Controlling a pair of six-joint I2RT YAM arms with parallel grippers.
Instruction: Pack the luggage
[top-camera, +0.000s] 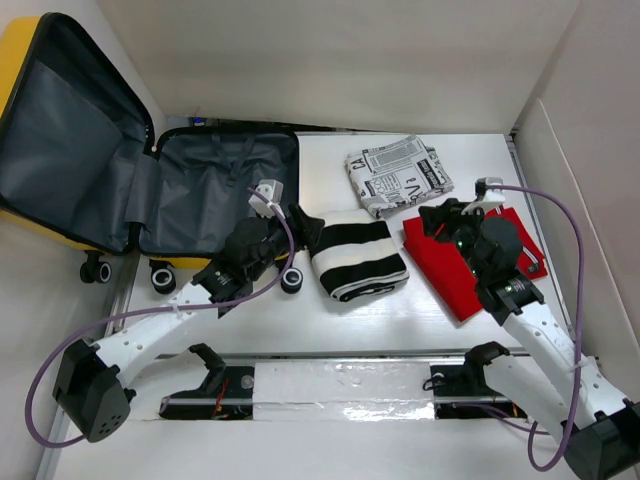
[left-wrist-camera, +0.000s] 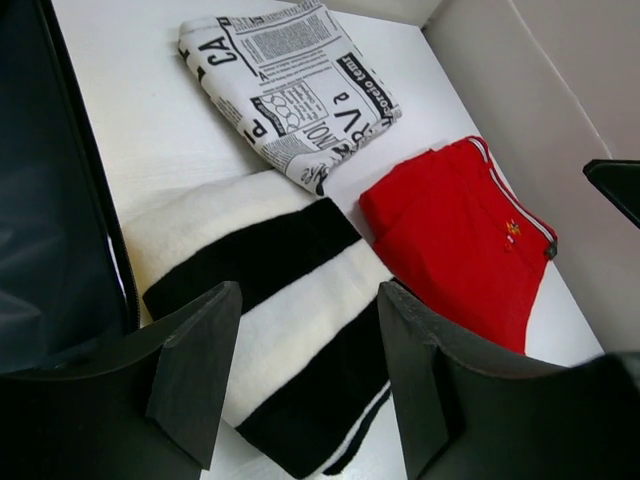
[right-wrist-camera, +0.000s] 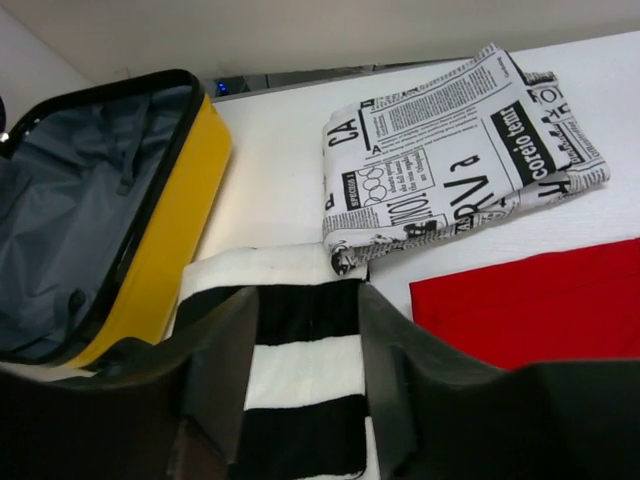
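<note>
Where the left arm crosses, luggage edge hidden, lid cropped.

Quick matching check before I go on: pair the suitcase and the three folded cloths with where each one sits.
1. luggage
2. striped fold
3. newspaper-print fold
4. red fold

A. behind the other two folds
B. far left, lid open
C. far right
D. middle, beside the suitcase

Pairs: 1-B, 2-D, 3-A, 4-C
</note>
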